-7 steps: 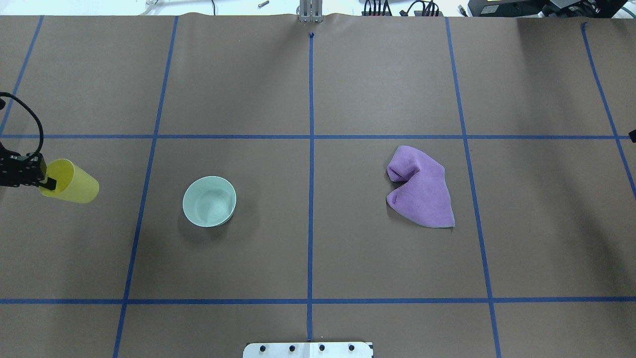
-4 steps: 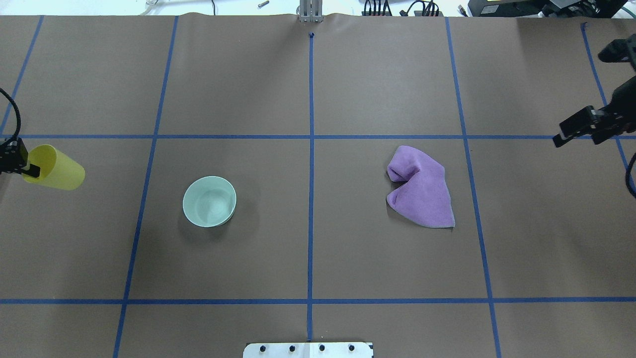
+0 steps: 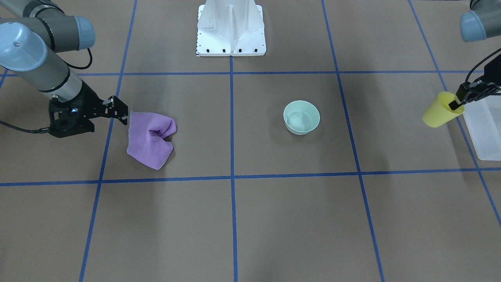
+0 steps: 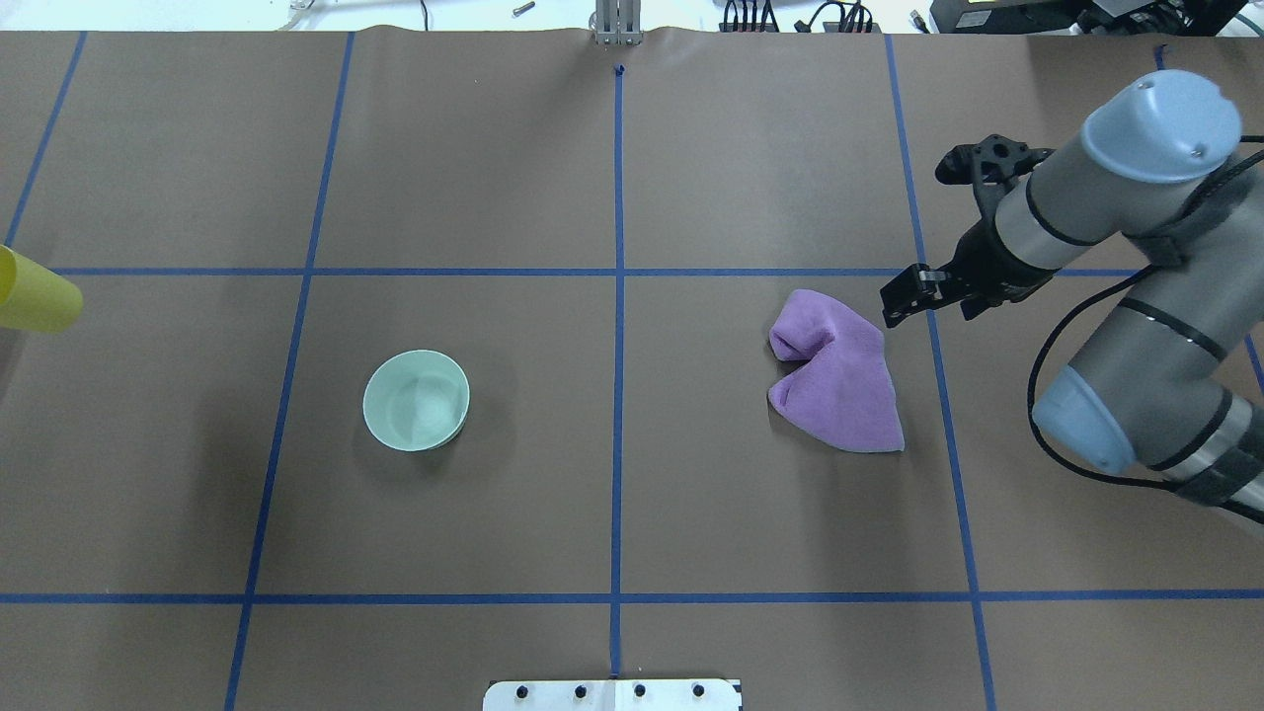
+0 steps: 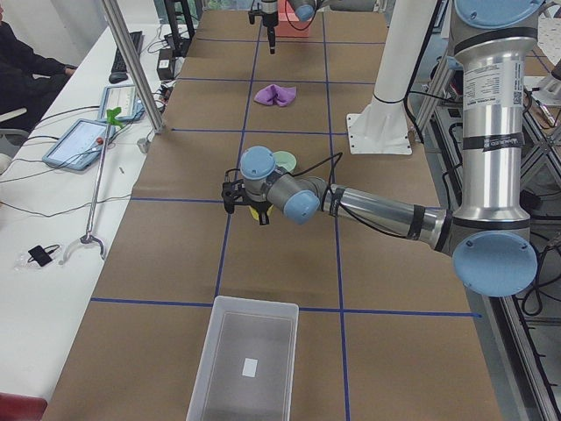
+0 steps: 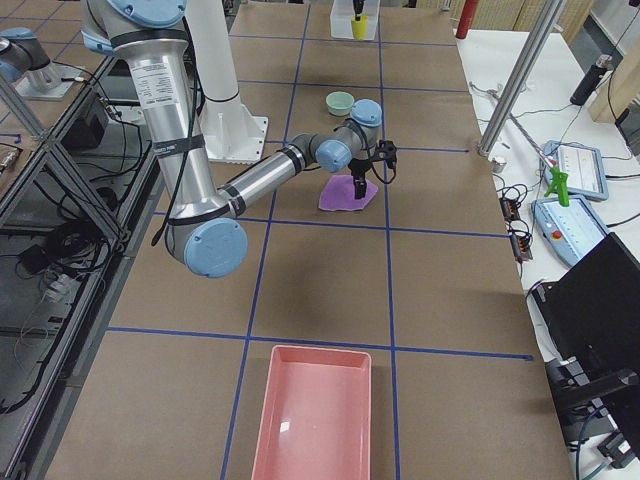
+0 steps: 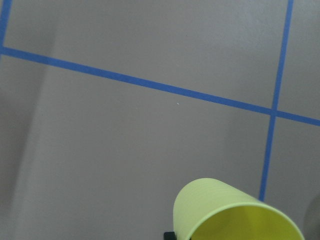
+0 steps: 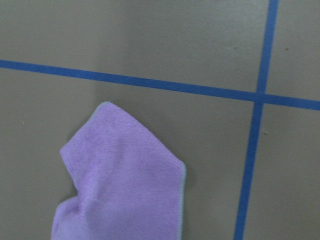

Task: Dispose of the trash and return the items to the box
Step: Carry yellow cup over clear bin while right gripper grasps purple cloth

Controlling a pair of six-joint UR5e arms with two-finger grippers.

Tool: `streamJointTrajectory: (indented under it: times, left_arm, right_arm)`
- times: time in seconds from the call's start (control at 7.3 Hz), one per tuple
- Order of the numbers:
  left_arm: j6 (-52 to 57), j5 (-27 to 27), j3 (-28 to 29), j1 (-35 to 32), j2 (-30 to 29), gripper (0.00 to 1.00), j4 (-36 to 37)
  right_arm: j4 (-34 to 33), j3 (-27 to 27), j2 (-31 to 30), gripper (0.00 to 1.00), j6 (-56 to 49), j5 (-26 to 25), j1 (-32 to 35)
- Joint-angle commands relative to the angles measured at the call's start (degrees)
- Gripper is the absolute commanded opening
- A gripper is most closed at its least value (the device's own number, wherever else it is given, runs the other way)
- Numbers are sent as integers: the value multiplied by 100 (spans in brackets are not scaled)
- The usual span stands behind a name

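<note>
Tilted yellow cup (image 3: 438, 114) aloft beside translucent bin (image 3: 485, 129); mint bowl (image 3: 301, 117) upright, well apart

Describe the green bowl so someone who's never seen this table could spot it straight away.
On the brown table gridded with blue tape, look at the square just left of the centre line in the overhead view. The bowl sits there upright, alone. It is round and pale mint-green, unlike the crumpled purple cloth across the line.

Cup (image 3: 437, 114) yellow – bowl (image 3: 301, 117) mint – cloth (image 3: 150, 139) purple – table (image 3: 274, 219) brown, blue-gridded.
</note>
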Motion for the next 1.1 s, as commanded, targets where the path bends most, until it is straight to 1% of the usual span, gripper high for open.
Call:
streamJointTrajectory:
  times: [0.0, 0.14, 0.41, 0.55, 0.68, 0.82, 0.96]
  left_arm:
    - [615, 2, 326, -421, -3, 0, 9]
    - [888, 19, 328, -580, -12, 0, 322]
    - [2106, 220, 336, -1053, -116, 0, 1226]
    - [2573, 344, 354, -1238, -126, 0, 1457]
    - [3022, 467, 589, -1336, -135, 0, 1485]
    - [3539, 564, 957, -1468, -222, 0, 1477]
    - [4084, 782, 1300, -1530, -292, 0, 1451]
  right_arm:
    - [837, -570, 311, 100, 483, -454, -491]
    - [839, -721, 574, 100, 746, -465, -571]
    - [839, -1002, 682, 100, 810, -465, -720]
    - [839, -1029, 682, 100, 819, -508, -790]
    - [839, -1030, 673, 57, 845, -631, -869]
    - [839, -1038, 656, 1, 863, -667, -914]
    - [839, -995, 665, 0, 889, -693, -906]
